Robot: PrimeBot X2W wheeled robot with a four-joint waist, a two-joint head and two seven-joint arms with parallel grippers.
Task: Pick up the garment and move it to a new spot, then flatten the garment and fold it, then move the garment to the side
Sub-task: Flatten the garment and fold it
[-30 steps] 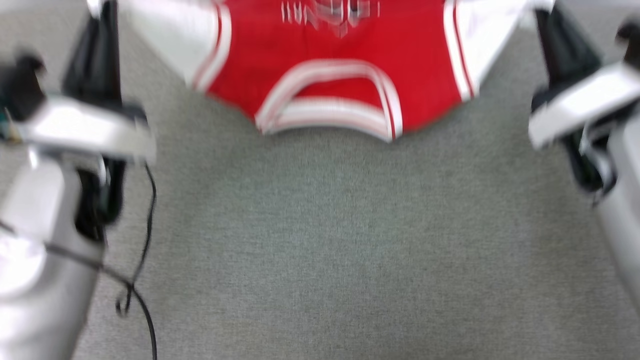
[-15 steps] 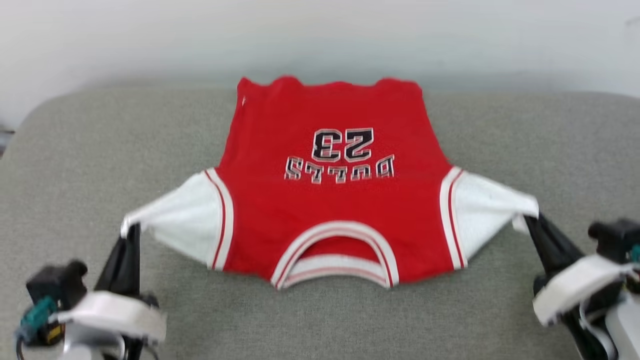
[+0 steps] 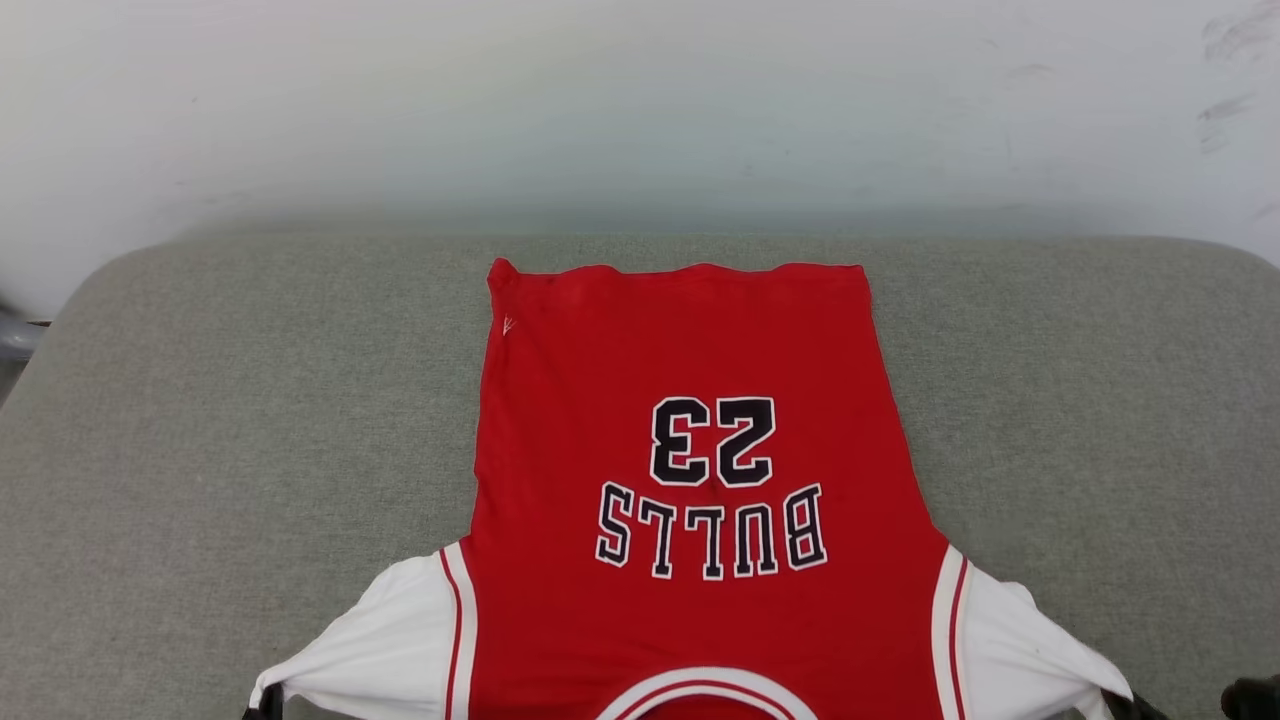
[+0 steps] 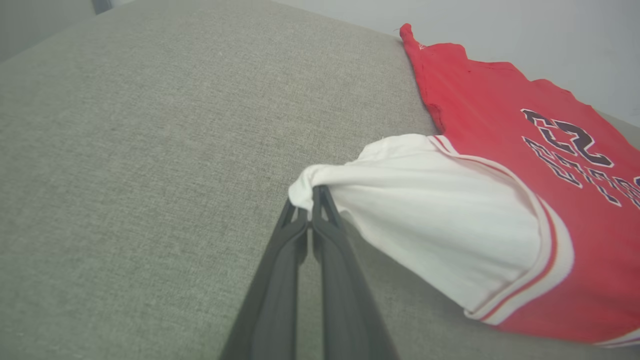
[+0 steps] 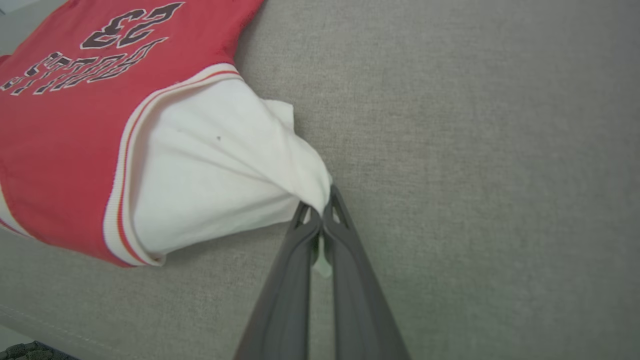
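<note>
Left wrist view: my left gripper (image 4: 310, 198) is clamped tight on a white sleeve tip of the garment (image 4: 480, 130); my right gripper (image 5: 321, 204) pinches the other sleeve, over the grey cushion (image 4: 150, 150).

Grey woven cushion (image 3: 220, 420) spreading before me from nine to three o'clock, far corners rounded; pale wall (image 3: 640, 110) beyond it at twelve o'clock, dark scuffs (image 3: 1228, 35) toward two o'clock; stitched seam (image 5: 60, 322) along the cushion's near edge.

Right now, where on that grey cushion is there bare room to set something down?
Bare cushion flanks the garment on both sides, plus a strip between hem and wall. Crowded nearest the robot: left gripper and right gripper pinch the sleeves.
</note>
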